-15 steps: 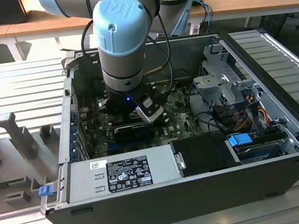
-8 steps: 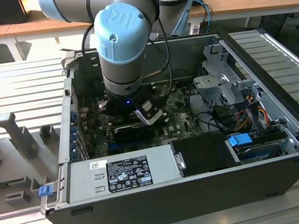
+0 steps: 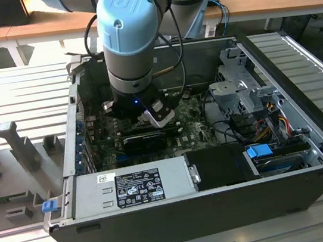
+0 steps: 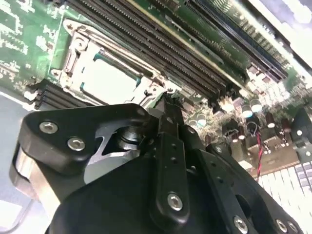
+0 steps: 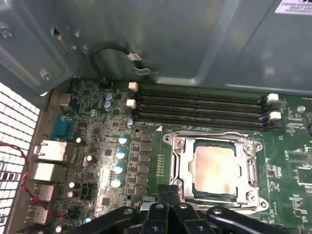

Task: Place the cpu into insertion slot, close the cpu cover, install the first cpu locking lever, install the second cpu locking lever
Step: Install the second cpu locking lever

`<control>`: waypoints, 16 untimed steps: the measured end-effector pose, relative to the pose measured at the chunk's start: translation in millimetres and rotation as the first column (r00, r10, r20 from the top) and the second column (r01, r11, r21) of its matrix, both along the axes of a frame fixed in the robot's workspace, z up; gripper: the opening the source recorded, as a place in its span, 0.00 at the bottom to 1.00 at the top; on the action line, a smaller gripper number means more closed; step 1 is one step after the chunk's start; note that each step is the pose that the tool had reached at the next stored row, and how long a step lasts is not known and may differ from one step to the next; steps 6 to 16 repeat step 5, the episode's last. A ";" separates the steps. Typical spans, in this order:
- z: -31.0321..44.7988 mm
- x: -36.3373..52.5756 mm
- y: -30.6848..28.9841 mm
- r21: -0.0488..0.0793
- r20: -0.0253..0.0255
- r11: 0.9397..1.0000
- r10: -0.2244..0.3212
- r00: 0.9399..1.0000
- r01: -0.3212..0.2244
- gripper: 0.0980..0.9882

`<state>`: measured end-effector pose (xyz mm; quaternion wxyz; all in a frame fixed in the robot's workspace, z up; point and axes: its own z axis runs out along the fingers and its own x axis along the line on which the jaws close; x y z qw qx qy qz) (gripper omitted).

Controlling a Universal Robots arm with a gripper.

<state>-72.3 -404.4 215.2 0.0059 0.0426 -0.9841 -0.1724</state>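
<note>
a: where is the cpu (image 5: 216, 168) seen?

b: it is seated flat in the insertion slot (image 5: 181, 168), as shown in the first wrist view. in the second wrist view the same dull silver chip (image 4: 108, 80) is seen lying inside the socket (image 4: 73, 58).

a: and the cpu cover (image 5: 214, 137)?

b: it is laid down over the socket, so that the chip's top is framed by its square window. the same is shown of the frame plate (image 4: 85, 46) in the second wrist view. whether the locking levers are latched cannot be told.

a: how is the gripper (image 5: 168, 192) held?

b: its fingers are brought together, tips touching or nearly so, and nothing is seen gripped between them. the tips are placed just beside one edge of the socket frame; contact with it cannot be confirmed. in the second wrist view the closed fingertips (image 4: 168, 105) are seen at the frame's edge, near the long black memory slots (image 4: 161, 46).

a: what is shown in the exterior view?

b: the arm (image 3: 131, 35) is lowered into an open computer case (image 3: 222, 209), above the green motherboard (image 3: 193, 131). a power supply (image 3: 132, 188) is mounted along the near wall of the case.
</note>
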 end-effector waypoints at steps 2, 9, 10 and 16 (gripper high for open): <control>3.1 0.0 0.0 0.000 0.000 1.000 0.000 1.000 0.000 0.01; 4.2 0.0 0.0 -0.001 0.000 1.000 0.000 1.000 0.000 0.01; 4.2 0.0 0.0 -0.001 0.000 1.000 0.000 1.000 0.000 0.01; 4.2 0.0 0.0 -0.001 0.000 1.000 0.000 1.000 0.000 0.01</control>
